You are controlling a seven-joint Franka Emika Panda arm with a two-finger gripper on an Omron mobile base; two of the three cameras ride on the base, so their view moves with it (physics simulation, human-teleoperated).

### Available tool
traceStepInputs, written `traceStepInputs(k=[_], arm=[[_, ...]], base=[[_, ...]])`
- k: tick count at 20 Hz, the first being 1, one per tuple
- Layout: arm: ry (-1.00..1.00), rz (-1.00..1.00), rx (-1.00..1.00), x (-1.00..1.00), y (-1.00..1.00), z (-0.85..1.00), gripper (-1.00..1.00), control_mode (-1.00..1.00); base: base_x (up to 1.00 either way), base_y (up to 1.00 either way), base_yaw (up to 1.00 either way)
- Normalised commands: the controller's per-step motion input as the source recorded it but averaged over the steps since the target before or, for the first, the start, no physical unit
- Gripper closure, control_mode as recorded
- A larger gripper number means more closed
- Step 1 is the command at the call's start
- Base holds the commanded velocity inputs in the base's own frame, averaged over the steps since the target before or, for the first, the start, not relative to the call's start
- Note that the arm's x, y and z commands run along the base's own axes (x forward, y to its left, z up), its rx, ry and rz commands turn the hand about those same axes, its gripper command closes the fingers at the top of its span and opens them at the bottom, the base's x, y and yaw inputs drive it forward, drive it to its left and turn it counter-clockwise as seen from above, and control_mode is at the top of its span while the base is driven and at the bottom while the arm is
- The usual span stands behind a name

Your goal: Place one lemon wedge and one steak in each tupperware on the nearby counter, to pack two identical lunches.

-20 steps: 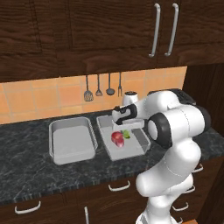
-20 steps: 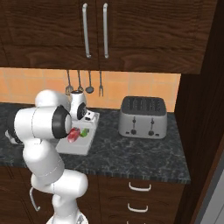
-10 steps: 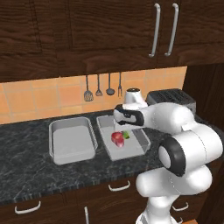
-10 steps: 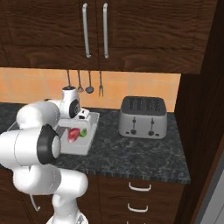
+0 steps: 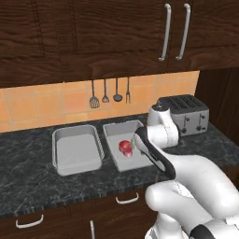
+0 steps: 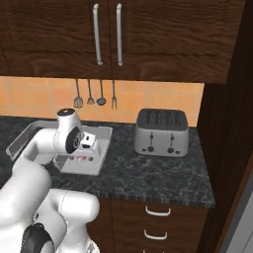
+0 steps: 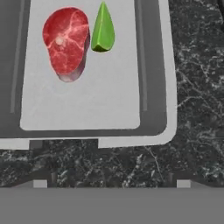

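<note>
Steak (image 7: 65, 41) and green lemon wedge (image 7: 103, 31) lie side by side, just touching, flat on the floor of the right tray (image 5: 112, 140), toward one end: one lunch looks packed. Left tray (image 5: 77, 151) sits just beside it on the dark stone surface (image 5: 28, 179), with no food visible in it, so my guess is that it gets filled next. Hand (image 7: 109, 183) hovers above the filled tray's rim, fingers spread wide, carrying nothing. Toaster (image 6: 161, 132) stands well apart on the right.
</note>
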Motion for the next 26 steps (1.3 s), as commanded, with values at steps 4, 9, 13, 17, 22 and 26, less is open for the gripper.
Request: traceStepInputs(k=[4,9,13,17,22,26], arm=[[-0.01,0.09,0.0,-1.0,-0.29,0.94,-1.0,-1.0],[0.0,0.14,0.0,-1.0,-0.15,1.0,-1.0,-1.0],[-0.05,0.09,0.0,-0.98,0.0,0.88,-1.0,-1.0],[-0.08,0.0,0.0,-0.75,0.0,0.38,-1.0,-1.0],[-0.1,-0.03,0.0,-0.52,0.0,0.06,-1.0,-1.0],[0.0,0.0,0.0,0.0,0.0,0.0,-1.0,-1.0]], base=[[0.0,0.0,0.0],[0.0,0.0,0.0],[0.0,0.0,0.0],[0.0,0.0,0.0],[0.0,0.0,0.0],[0.0,0.0,0.0]])
